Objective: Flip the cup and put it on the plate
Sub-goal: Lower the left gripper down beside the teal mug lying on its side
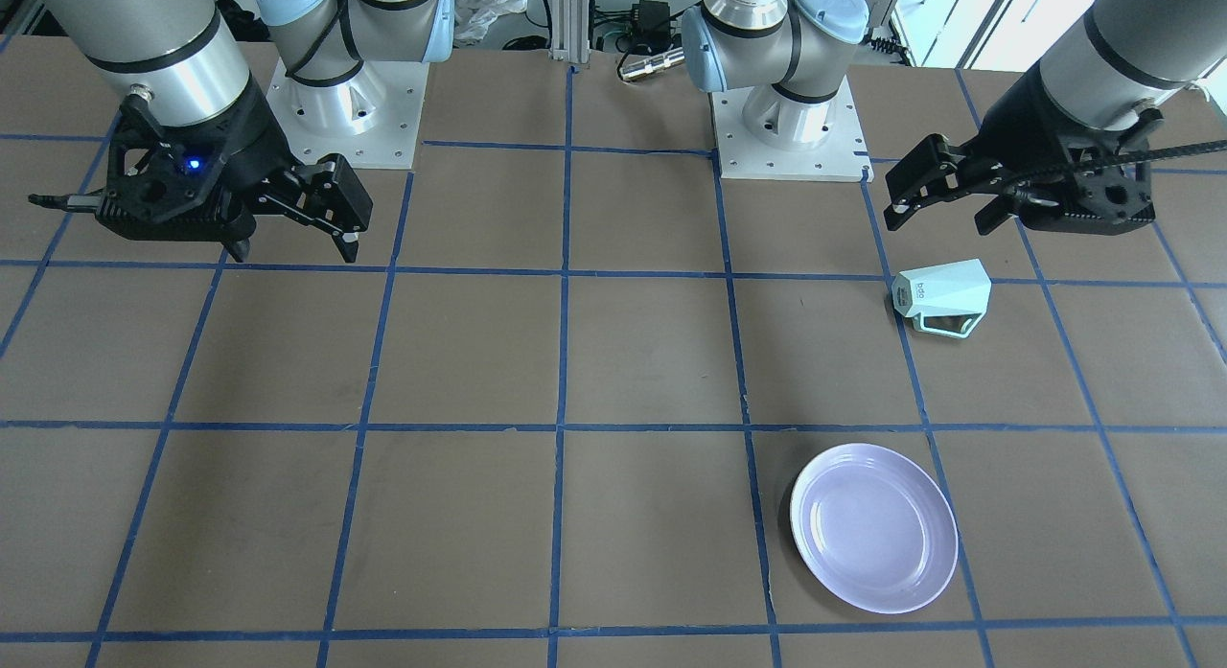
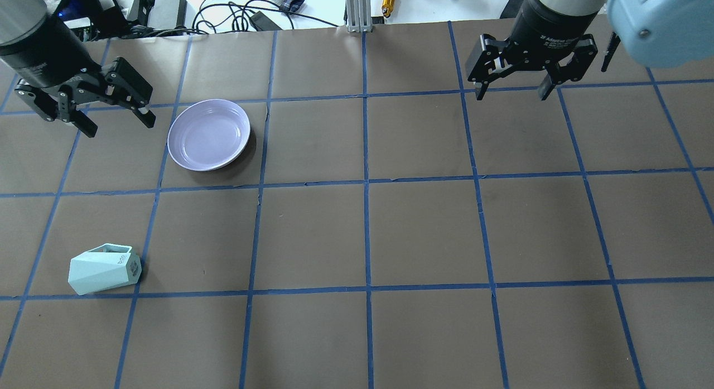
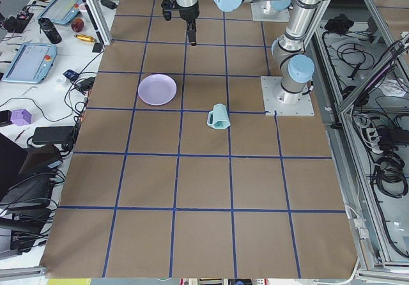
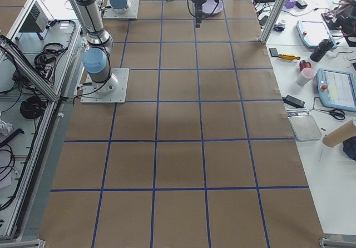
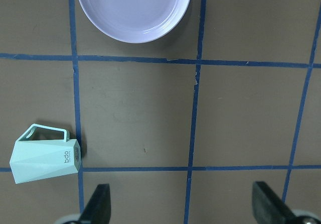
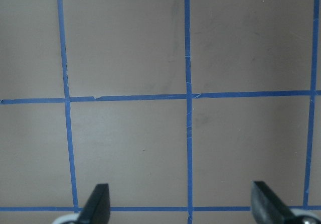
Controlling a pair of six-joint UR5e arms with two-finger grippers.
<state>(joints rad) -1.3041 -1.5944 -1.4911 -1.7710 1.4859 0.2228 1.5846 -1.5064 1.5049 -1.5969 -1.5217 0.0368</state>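
One faceted cup (image 2: 104, 270), one round plate (image 2: 209, 134)

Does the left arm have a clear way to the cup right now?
Probably yes: the left gripper is open and empty, the cup lies on its side with nothing beside it, and the plate sits apart.

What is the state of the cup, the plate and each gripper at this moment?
cup: lying on its side on the table, apart from the plate, not held.
plate: right way up on the table, empty.
left gripper: open, holding nothing, above the table.
right gripper: open, holding nothing, above the table.
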